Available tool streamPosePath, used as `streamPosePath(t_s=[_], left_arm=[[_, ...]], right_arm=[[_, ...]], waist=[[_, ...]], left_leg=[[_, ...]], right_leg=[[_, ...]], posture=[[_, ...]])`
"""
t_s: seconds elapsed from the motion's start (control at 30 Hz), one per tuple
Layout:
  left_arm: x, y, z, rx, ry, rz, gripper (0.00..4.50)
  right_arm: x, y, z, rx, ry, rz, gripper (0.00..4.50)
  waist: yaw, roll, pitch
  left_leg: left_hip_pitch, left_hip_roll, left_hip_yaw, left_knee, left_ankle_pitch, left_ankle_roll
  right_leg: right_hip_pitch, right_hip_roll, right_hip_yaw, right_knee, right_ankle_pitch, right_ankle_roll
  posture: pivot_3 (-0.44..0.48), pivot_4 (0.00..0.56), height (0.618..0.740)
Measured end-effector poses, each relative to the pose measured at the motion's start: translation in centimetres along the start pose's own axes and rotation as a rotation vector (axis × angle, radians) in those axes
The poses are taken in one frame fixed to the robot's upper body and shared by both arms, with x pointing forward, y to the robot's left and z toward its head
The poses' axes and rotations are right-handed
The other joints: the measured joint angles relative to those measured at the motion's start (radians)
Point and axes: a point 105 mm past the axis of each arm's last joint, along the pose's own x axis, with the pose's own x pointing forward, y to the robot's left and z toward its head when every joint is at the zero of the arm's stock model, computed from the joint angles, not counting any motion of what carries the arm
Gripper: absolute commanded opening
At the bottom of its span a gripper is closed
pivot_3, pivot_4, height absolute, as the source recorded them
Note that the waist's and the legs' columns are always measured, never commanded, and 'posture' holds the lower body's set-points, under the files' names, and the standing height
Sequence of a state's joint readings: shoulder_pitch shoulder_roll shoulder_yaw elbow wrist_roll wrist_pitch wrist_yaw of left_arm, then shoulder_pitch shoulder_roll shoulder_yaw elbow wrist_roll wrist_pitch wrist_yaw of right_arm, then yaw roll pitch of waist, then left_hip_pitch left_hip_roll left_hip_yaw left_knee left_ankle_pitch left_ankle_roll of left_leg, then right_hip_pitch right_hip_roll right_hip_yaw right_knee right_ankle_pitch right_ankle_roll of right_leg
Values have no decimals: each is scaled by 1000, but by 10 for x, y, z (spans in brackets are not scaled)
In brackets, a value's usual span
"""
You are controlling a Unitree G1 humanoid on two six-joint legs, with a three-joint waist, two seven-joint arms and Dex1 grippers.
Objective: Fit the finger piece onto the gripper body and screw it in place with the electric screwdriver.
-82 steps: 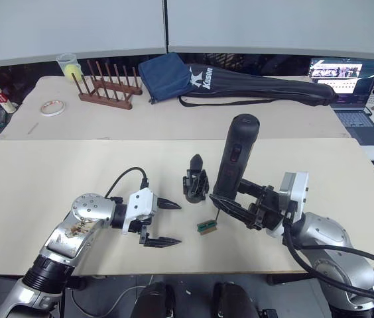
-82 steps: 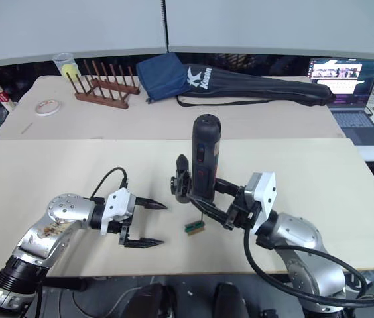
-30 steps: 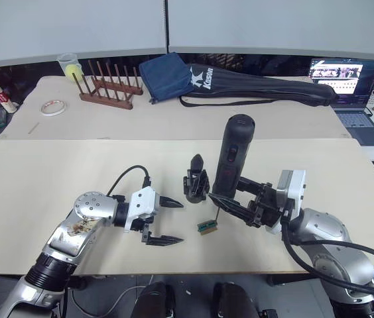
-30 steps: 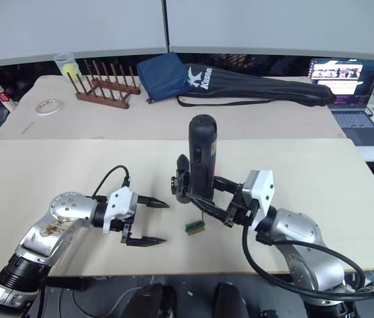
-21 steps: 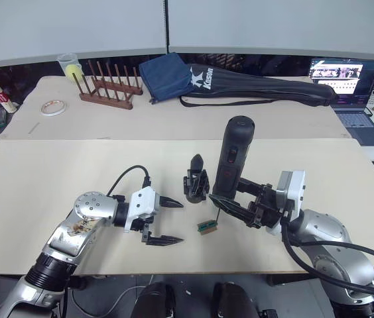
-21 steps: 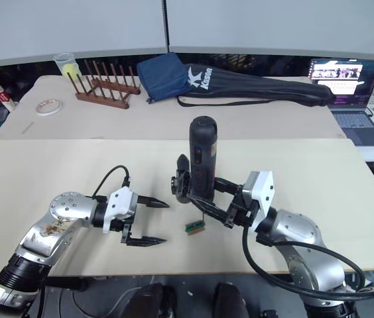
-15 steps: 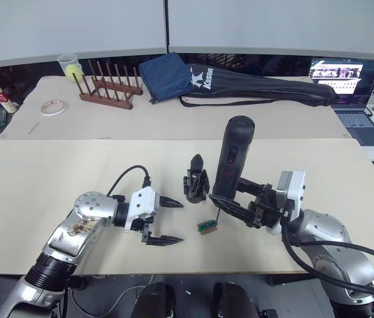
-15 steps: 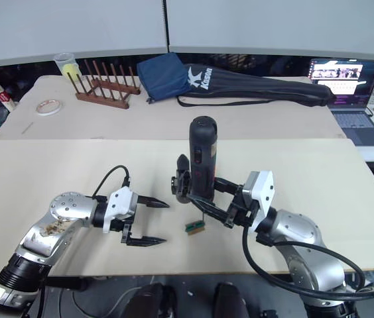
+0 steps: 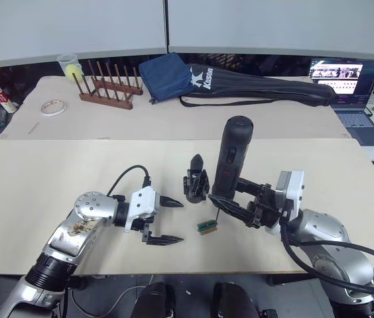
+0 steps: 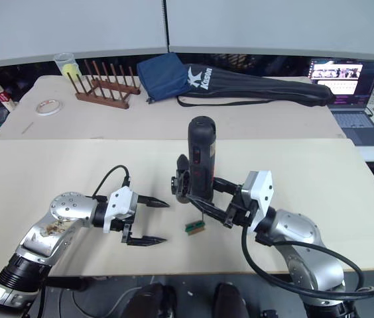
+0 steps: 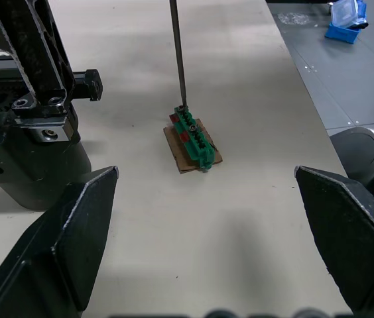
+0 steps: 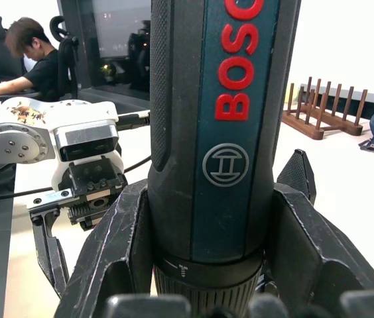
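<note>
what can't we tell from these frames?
- Finger piece: no loose one identifiable in either eye view.
- Screw on the bit: too small; in the left wrist view the electric screwdriver tip merely meets the green block.
- Gripper body: partly hidden by the screwdriver in the right eye view.
- Right pincer's far fingertip: behind the tool.

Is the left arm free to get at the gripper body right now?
Probably yes. The left gripper is open and empty, with bare table between it and the gripper body; the electric screwdriver stands on the far side.

Two beige tables against a grey wall, laptop far right
</note>
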State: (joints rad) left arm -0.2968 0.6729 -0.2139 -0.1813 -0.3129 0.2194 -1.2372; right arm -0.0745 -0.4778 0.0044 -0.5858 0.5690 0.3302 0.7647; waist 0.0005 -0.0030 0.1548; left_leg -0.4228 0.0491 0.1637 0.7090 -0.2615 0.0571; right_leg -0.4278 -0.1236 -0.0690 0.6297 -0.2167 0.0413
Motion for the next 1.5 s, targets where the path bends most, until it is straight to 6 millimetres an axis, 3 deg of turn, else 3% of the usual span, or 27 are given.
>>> streamPosePath(t_s=[1.5], left_arm=[[0,1,0,0,-1,5,4500]], right_arm=[[1,2,-4,51,33,32,1967]], waist=[[1,0,0]], left_leg=[[0,0,0,0,0,0]], right_leg=[[0,0,0,0,0,0]], posture=[[0,150,740]])
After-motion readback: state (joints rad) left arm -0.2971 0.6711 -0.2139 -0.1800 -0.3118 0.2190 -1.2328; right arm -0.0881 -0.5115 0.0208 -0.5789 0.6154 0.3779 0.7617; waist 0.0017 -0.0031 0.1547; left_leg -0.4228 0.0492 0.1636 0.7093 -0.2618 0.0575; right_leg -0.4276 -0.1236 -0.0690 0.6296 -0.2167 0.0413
